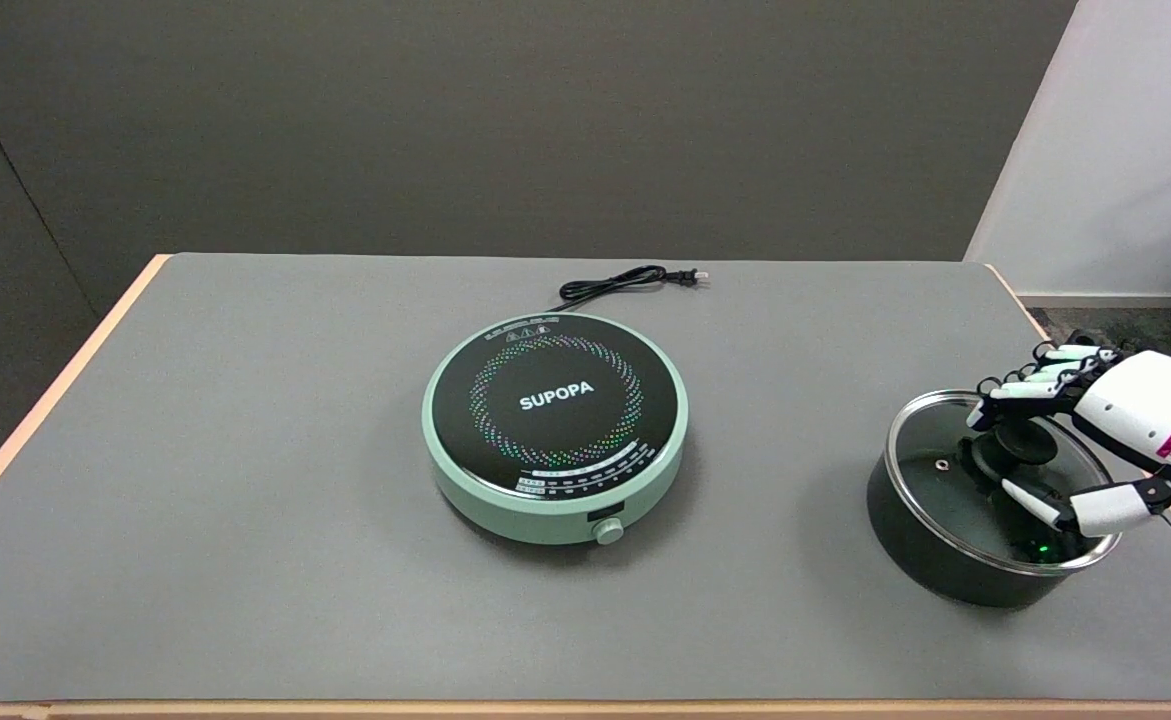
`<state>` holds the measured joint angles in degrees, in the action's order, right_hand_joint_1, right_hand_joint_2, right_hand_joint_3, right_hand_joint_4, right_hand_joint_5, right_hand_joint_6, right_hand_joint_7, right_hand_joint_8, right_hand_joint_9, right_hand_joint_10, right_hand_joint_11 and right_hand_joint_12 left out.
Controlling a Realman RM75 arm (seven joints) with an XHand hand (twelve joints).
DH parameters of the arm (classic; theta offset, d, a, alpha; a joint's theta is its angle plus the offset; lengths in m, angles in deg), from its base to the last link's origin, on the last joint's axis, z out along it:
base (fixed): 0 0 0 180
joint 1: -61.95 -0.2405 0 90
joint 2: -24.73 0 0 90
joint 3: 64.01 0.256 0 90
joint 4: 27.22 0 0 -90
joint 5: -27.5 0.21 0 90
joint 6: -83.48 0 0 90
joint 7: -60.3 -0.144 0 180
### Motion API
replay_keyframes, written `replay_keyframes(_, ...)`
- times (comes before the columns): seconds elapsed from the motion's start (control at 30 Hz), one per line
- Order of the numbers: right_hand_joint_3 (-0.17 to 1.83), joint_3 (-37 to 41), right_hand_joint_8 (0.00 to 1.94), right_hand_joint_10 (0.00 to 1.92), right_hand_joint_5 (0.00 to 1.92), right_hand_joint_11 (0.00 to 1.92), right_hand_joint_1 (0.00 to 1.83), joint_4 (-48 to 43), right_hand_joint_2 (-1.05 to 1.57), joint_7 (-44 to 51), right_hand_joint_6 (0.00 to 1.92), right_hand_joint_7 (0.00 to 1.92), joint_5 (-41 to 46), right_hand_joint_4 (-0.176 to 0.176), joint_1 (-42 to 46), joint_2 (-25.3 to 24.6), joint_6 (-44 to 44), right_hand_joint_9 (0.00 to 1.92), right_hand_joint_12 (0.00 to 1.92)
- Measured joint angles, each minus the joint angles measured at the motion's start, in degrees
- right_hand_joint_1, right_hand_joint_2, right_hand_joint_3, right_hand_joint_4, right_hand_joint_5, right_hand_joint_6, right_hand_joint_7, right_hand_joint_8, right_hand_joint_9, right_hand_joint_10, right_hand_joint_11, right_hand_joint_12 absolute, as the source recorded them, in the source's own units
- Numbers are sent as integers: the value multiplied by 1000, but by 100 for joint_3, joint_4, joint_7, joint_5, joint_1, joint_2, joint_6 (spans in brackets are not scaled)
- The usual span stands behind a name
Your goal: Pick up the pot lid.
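A dark pot (930, 565) stands near the table's right edge, and the glass pot lid (930, 465) with a metal rim sits flat on it. The lid's black knob (1025, 442) rises from its middle. My right hand (1120, 415) reaches in from the right and straddles the knob. Its fingers (1020, 390) curl over the knob's far side. The thumb (1035, 503) lies on the near side, just above the glass, with a small gap to the knob. Nothing is lifted.
A round green induction cooker (555, 425) with a black top sits at the table's centre, and its black cord (625, 282) is coiled behind it. The table's right edge (1020, 305) runs close behind the pot. A white wall panel stands at the far right.
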<state>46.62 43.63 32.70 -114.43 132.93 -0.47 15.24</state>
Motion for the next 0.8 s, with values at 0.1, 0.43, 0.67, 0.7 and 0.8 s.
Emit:
replay_keyframes(0.1,667,-29,642,771,708,570,880,-6,833,1,1020,895,1,176,-29,4,-6,845,937)
replay_keyframes(0.43,260,-130,1037,992,722,619,1207,-18,1054,-3,1376,1004,8,-65,-130,38,-35,909,987)
replay_keyframes(0.67,275,-209,1079,1132,725,626,1216,-24,1042,-3,1330,1014,11,-94,-216,70,-49,941,1036)
replay_keyframes(0.7,277,-216,1084,1150,726,628,1217,-24,1041,-3,1324,1015,11,-97,-222,73,-54,942,1043)
replay_keyframes(0.8,274,-240,1095,1215,728,636,1218,-29,1042,-2,1316,1013,11,-99,-245,86,-65,945,1051)
